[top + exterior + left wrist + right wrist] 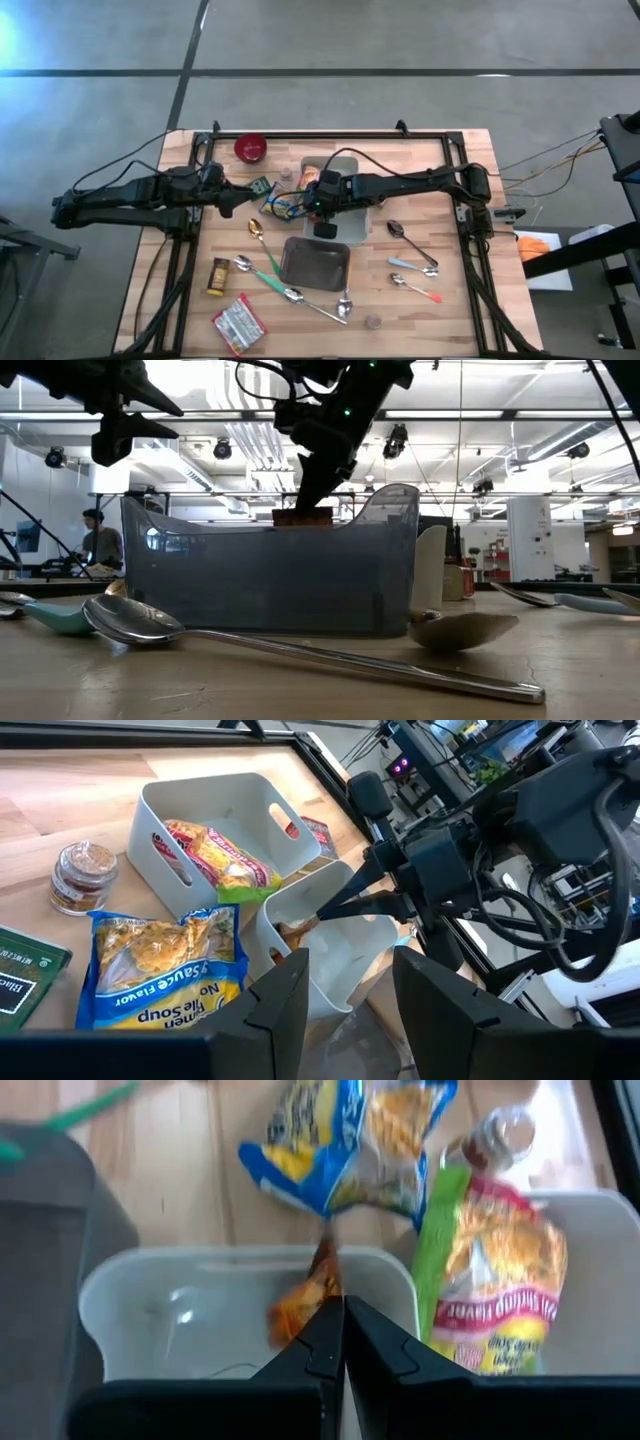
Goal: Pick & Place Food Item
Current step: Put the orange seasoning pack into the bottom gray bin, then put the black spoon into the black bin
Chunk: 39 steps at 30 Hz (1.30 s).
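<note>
My right gripper (pixel 342 1315) reaches in from the table's right and is shut on a small orange-brown food packet (pixel 305 1298). It holds the packet over a small white bin (pixel 150 1295) at the table's middle. In the low view the packet (pixel 303 517) shows just above a grey container wall (pixel 270 575). My left gripper (pixel 345 1000) hovers at the left of the bins, open with nothing between its fingers. It looks across at the right gripper (pixel 335 910). My right gripper pinches the packet's upper end (pixel 325 1275) between its two shut fingers. The fingers (pixel 350 905) slant down from the table's right. The packet hangs below the fingertips inside the bin's opening; whether its lower end touches the bin, I cannot tell.
A larger white bin (pixel 160 810) holds a yellow-red packet (pixel 220 855). Beside the bins lie a blue-yellow ramen soup packet (pixel 165 965) and a spice jar (pixel 85 875). A dark tray (pixel 315 262), several spoons (pixel 300 298), a red bowl (pixel 251 148) and small packets (pixel 238 322) lie around.
</note>
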{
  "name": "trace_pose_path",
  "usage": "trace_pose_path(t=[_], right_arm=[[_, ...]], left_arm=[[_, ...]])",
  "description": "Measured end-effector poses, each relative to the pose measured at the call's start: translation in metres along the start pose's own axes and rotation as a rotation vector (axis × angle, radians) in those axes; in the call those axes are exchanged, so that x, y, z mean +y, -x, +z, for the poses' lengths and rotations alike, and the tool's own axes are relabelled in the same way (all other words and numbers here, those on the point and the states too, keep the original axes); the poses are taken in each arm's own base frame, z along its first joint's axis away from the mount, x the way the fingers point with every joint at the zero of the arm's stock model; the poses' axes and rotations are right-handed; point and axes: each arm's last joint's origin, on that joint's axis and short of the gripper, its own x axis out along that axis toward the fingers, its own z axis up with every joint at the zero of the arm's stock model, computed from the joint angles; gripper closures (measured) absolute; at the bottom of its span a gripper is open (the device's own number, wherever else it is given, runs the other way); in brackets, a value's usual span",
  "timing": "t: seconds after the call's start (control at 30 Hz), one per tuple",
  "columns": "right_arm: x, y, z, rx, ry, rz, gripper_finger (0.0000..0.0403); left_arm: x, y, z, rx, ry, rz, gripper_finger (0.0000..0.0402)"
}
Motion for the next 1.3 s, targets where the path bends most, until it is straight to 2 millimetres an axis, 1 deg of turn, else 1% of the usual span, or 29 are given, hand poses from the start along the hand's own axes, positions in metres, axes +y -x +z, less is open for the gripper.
trace_pose_path(t=[0.37,0.47,0.57,0.77,0.9,1.0,1.17,1.23,1.3], right_arm=[[0.001,-0.002,-0.003,0.011,-0.010,0.017,0.0394],[0.003,-0.001,-0.003,0.020,-0.031,0.088,0.0387],[0.004,-0.001,-0.004,0.024,-0.044,0.115,0.0355],[0.003,-0.001,-0.004,0.024,-0.054,0.107,0.0258],[0.002,0.003,-0.003,0.016,-0.082,0.102,0.0216],[0.001,0.008,-0.001,0.006,-0.087,0.098,0.0202],[-0.001,0.014,0.001,-0.007,-0.092,0.078,0.0199],[-0.003,0.022,0.002,-0.021,-0.115,0.070,0.0199],[-0.005,0.035,0.004,-0.046,-0.133,0.036,0.0199]], left_arm=[[0.000,0.000,0.000,0.003,0.000,0.003,0.0250],[0.000,0.000,0.000,0.003,0.000,0.003,0.0250],[0.000,0.000,0.000,0.003,-0.001,0.003,0.0250],[0.000,0.000,0.000,0.003,-0.001,0.003,0.0250],[0.000,0.000,0.000,0.003,0.000,0.004,0.0250],[0.000,0.000,0.000,0.003,0.000,0.003,0.0250],[0.000,0.000,0.000,0.003,0.000,0.004,0.0250],[0.000,0.000,0.000,0.003,0.000,0.004,0.0250],[0.000,0.000,0.000,0.003,0.000,0.004,0.0250]])
